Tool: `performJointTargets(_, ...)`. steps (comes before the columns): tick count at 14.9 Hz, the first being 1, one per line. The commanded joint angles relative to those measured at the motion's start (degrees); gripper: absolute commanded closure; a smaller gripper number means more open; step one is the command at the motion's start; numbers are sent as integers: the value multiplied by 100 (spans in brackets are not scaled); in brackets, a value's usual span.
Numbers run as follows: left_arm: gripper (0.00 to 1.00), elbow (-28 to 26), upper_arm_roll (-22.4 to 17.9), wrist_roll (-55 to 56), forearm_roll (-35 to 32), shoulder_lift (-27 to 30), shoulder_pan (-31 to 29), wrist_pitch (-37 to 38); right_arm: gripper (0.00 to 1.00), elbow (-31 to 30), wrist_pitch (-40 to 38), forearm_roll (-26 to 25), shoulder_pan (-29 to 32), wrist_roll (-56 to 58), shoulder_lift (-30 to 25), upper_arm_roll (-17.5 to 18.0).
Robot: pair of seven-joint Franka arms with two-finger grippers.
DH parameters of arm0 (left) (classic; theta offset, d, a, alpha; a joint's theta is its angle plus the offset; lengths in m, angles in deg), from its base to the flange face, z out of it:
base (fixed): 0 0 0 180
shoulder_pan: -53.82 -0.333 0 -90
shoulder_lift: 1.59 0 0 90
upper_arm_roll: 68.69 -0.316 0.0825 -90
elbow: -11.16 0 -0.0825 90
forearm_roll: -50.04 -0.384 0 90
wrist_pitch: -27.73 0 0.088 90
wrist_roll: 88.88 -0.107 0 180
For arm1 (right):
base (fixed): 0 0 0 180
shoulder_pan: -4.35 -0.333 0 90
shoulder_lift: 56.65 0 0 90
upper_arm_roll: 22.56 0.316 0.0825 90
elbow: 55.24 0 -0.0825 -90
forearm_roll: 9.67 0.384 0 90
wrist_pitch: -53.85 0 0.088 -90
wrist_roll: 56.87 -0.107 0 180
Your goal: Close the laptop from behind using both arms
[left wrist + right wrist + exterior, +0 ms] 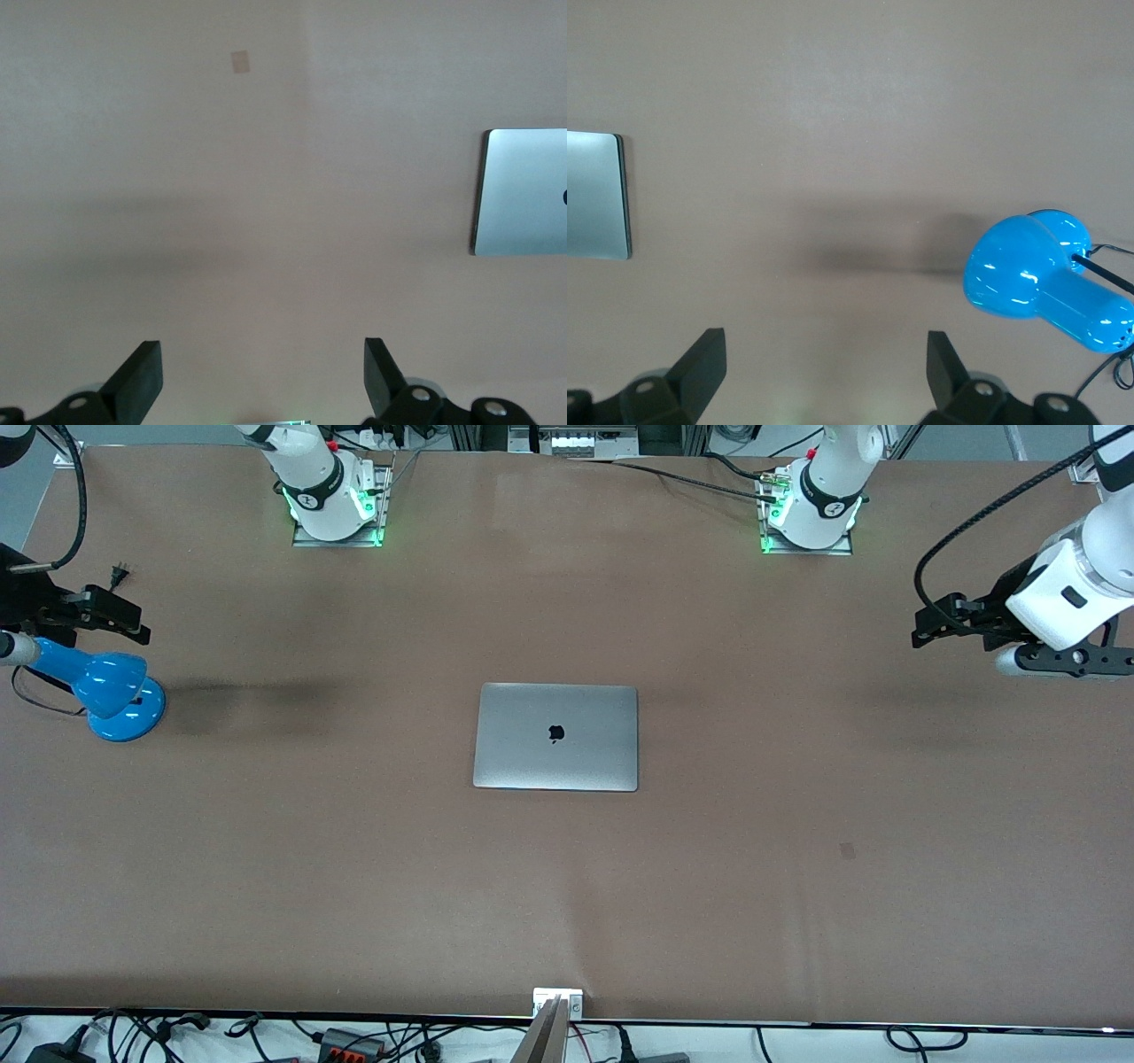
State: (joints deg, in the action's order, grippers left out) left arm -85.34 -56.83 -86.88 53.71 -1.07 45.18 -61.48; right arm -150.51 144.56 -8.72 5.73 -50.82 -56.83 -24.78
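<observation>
The silver-grey laptop [556, 737] lies flat in the middle of the brown table, its lid down and the dark apple logo facing up. An edge of the laptop [523, 190] shows in the left wrist view, and another edge of the laptop [594, 195] in the right wrist view. My left gripper [926, 633] hangs open over bare table toward the left arm's end, far from the laptop. Open too, my right gripper [133, 622] hovers at the right arm's end, just above a blue lamp. Nothing sits between the left gripper's [263, 354] or the right gripper's [826, 345] fingers.
A blue desk lamp [111, 691] with a cord stands at the right arm's end of the table, and the lamp [1045, 283] lies close to the right gripper. A small dark mark [848, 851] is on the table surface. Cables hang along the table's near edge [354, 1036].
</observation>
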Motion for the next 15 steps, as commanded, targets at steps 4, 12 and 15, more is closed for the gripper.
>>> performJointTargets(4,0,272,-350,81,-42,-78,213,159,0,-18,69,-103,-33,-8,-70,108)
performJointTargets(12,0,984,-870,222,-42,-527,697,589,0,-18,131,-34,20,62,-17,81)
performJointTargets(15,0,661,-940,213,-34,-299,714,223,0,-10,139,-51,3,71,-17,73)
